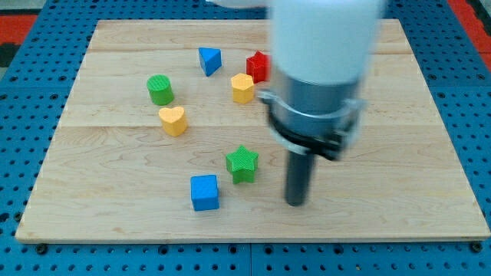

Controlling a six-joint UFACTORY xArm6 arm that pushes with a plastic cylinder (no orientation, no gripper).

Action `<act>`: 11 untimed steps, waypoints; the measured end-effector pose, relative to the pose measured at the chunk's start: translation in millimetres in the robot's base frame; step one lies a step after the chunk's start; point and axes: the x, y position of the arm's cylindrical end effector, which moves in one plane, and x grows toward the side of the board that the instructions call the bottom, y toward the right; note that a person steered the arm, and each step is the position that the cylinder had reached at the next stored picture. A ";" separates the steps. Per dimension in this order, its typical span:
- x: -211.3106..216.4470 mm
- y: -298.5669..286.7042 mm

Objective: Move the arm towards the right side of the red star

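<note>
The red star (258,66) lies near the top middle of the wooden board (115,192), partly hidden on its right by the arm's white and grey body. My tip (296,202) rests on the board well below the red star and a little to its right. It stands just right of the green star (243,163).
A yellow hexagon block (242,88) sits just below-left of the red star. A blue triangle (209,60) lies to its left. A green cylinder (160,90), a yellow heart (173,120) and a blue cube (205,192) lie further left and lower.
</note>
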 end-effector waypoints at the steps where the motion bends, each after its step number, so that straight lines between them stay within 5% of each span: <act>1: 33.4 -21.0; 2: 20.7 -70.6; 3: -31.5 -28.8; 4: -53.5 -52.6; 5: -56.3 -120.6; 9: -232.1 -14.2; 10: -275.6 -7.6; 11: -276.9 -62.8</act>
